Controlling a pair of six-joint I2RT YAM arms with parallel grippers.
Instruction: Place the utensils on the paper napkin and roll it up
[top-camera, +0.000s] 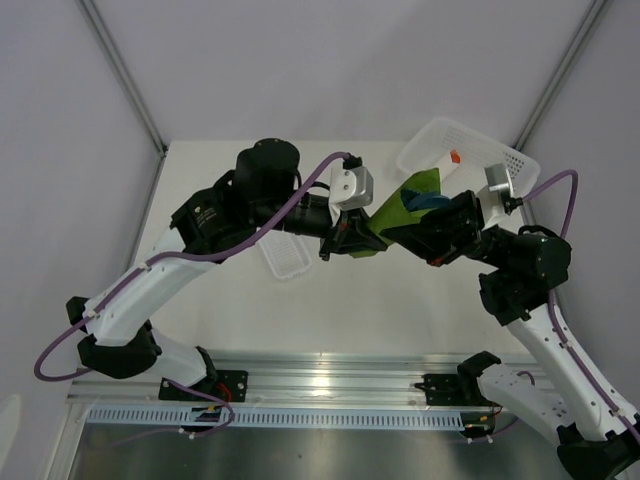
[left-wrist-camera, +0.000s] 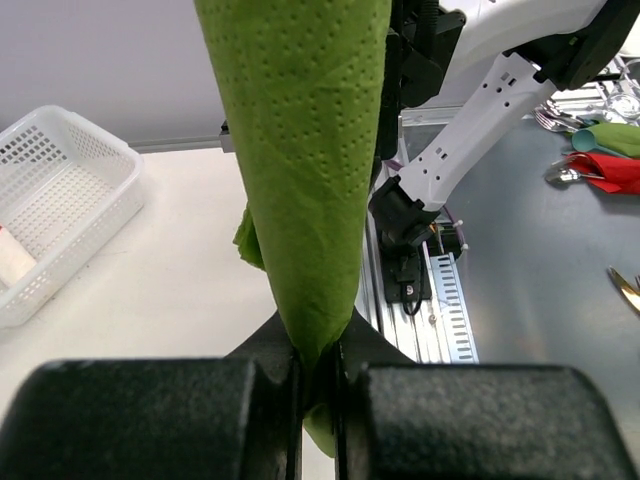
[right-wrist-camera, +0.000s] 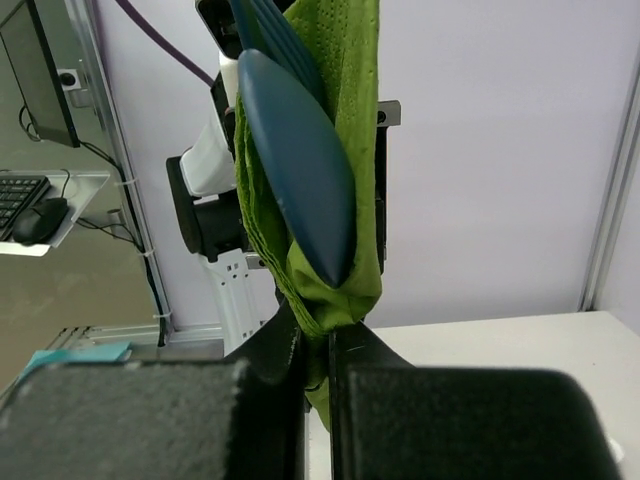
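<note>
The olive-green paper napkin hangs folded in the air between my two grippers, above the table. My left gripper is shut on its lower end, and the left wrist view shows the napkin pinched between the jaws of the left gripper. My right gripper is shut on another edge of the napkin, seen in the right wrist view at the right gripper. The dark blue spoon lies in the fold with the blue fork behind it. A blue utensil shows from above.
A white mesh basket stands at the back right, holding a white piece with an orange tip. A narrow white ribbed tray lies on the table under the left arm. Beyond the table, spare cutlery and coloured napkins lie on a metal surface.
</note>
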